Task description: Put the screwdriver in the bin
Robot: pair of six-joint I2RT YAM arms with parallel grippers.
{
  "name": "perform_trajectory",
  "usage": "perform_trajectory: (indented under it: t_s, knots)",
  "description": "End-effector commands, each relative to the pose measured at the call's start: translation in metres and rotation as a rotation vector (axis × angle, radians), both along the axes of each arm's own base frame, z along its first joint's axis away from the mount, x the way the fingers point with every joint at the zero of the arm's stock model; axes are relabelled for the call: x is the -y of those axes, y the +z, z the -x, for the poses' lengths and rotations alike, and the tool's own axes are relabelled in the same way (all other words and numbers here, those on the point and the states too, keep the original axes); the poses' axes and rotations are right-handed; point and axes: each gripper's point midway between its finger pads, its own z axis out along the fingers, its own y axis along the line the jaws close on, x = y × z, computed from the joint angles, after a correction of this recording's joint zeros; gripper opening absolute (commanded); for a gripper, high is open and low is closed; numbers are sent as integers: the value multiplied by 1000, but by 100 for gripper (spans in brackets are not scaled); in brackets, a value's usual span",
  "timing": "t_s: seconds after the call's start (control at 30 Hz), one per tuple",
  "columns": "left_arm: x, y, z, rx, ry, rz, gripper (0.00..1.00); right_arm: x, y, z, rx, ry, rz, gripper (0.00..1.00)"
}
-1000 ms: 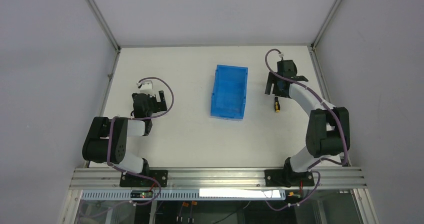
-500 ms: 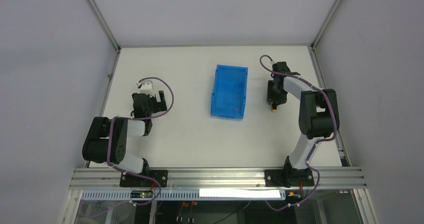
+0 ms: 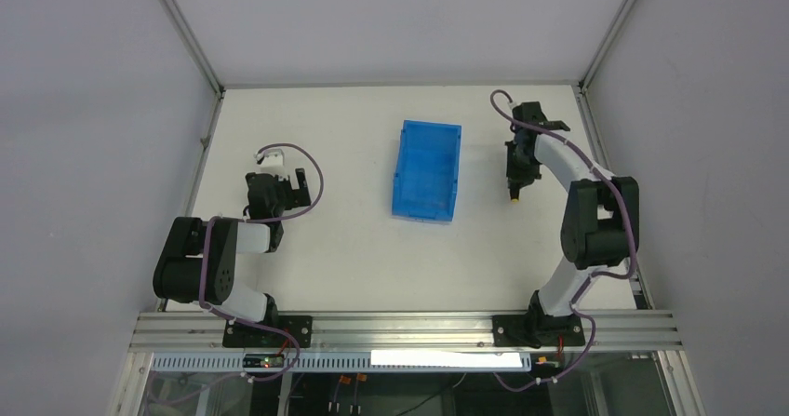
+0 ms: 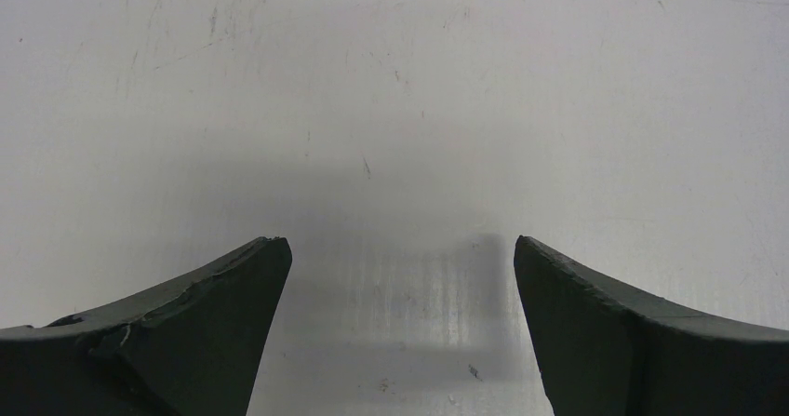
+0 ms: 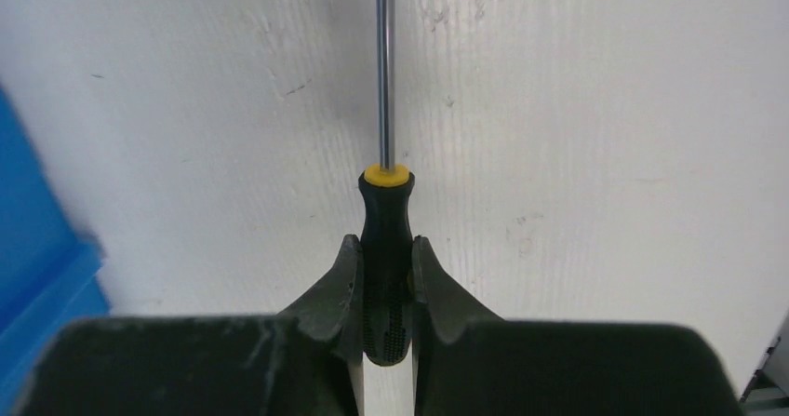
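Firmly clamped on screwdriver (image 5: 385, 202) handle: right end effector (image 5: 386, 246); left end effector (image 4: 400, 243) spread apart.

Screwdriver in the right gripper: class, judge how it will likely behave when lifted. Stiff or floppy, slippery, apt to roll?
The screwdriver is probably stiff: its metal shaft runs dead straight. Slipping seems unlikely, since the right gripper clamps the textured handle. Released on the table, the round handle might roll.
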Motion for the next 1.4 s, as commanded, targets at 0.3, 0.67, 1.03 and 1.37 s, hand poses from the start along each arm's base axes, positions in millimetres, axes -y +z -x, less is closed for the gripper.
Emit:
perform_trajectory:
  t_s: [0.3,0.67,1.03,1.37]
  knots:
    - [1,17,-11,60,-10,14,100,-46,186,-10,328,18,-1,0]
    - [1,18,-11,62,-9,14,100,-167,224,-25,442,193,-94,0]
    - [1,17,-11,61,-9,13,100,-244,129,-25,299,289,-118,0]
    - [1,18,-11,62,-9,14,100,-251,16,-14,138,267,-85,0]
